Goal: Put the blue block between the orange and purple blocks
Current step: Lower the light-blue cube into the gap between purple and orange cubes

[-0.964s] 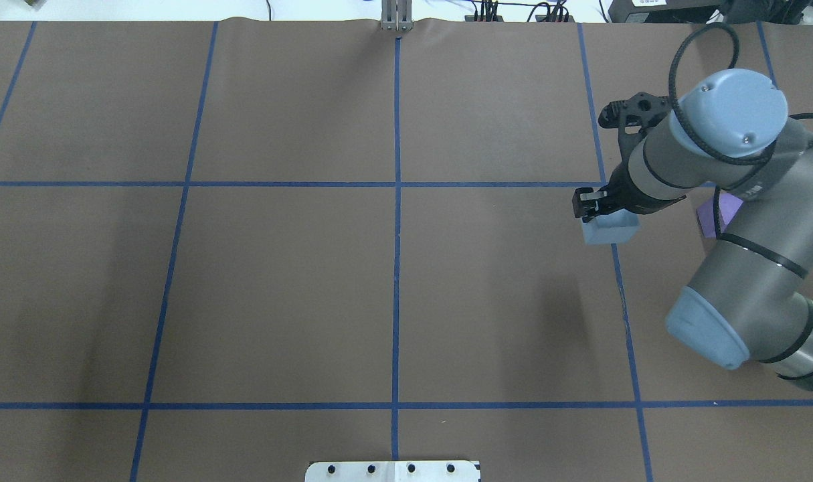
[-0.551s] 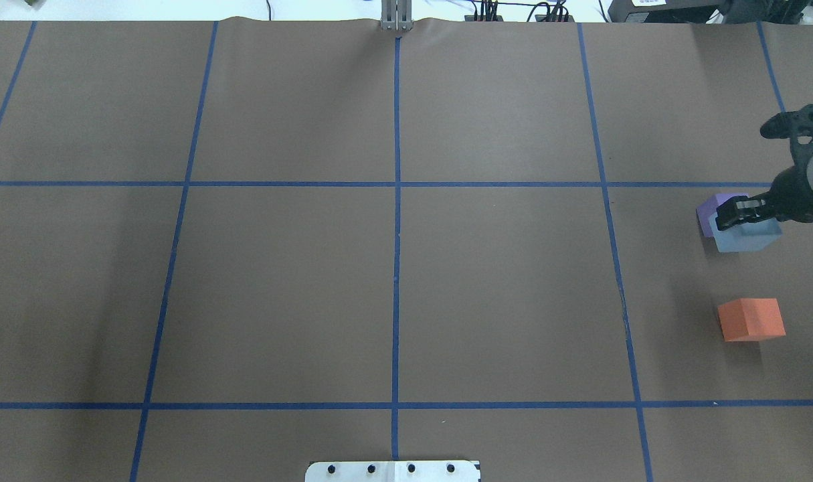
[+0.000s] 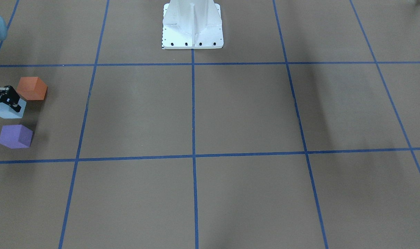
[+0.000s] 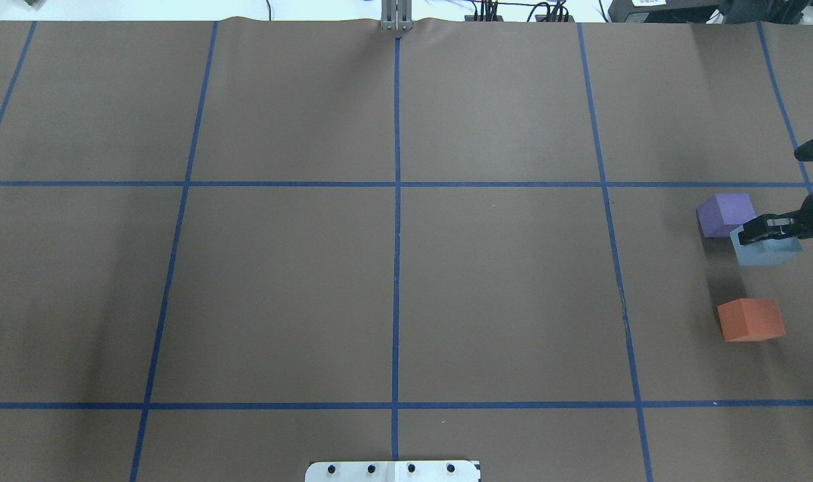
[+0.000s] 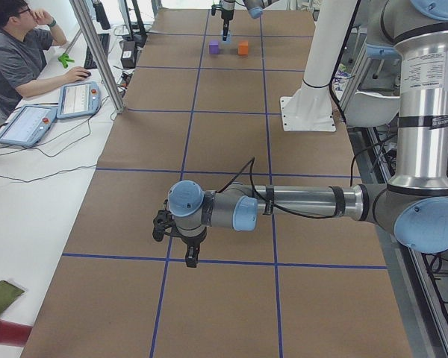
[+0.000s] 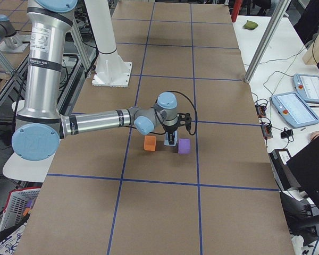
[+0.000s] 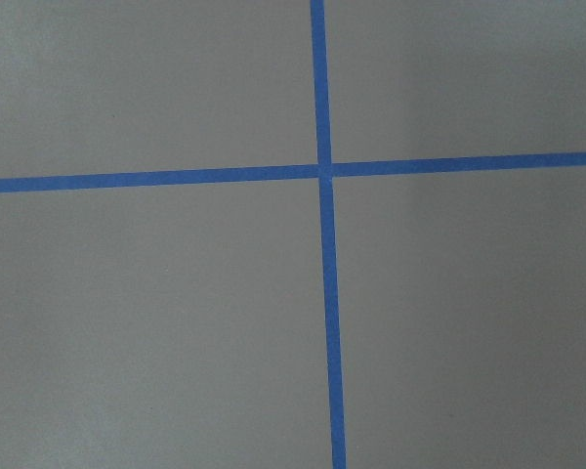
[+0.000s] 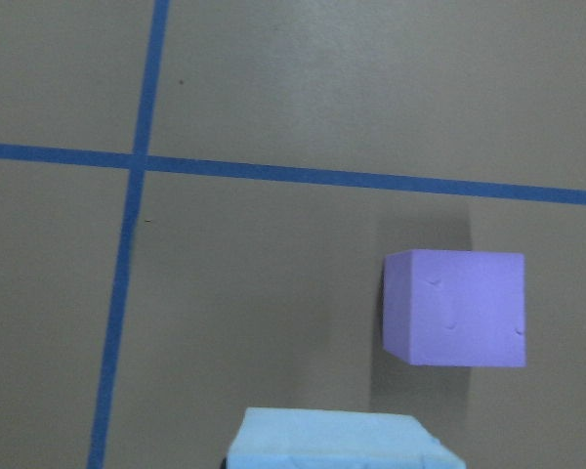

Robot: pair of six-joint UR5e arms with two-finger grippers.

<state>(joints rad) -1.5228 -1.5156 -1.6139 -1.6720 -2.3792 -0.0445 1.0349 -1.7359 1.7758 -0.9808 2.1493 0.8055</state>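
Observation:
My right gripper (image 4: 771, 231) is shut on the light blue block (image 4: 766, 249) and holds it well above the table, by the near right corner of the purple block (image 4: 725, 214). The orange block (image 4: 751, 320) sits nearer to me. In the front-facing view the blue block (image 3: 5, 110) is between the orange block (image 3: 31, 88) and the purple block (image 3: 15, 136), with the gripper (image 3: 6, 98) on top. The right wrist view shows the purple block (image 8: 454, 308) and the blue block's top (image 8: 342, 442). My left gripper (image 5: 188, 253) hangs over a tape crossing; I cannot tell whether it is open.
Brown paper with a blue tape grid (image 4: 396, 184) covers the table. The white robot base (image 3: 192, 26) stands at mid table edge. An operator (image 5: 15, 60) sits at a side desk with tablets (image 5: 78, 99). The blocks lie near the table's right edge.
My right arm has carried the blue block to the right, from the tape line past the purple block, then slightly nearer toward the orange block. The arm's bulk has left the overhead view.

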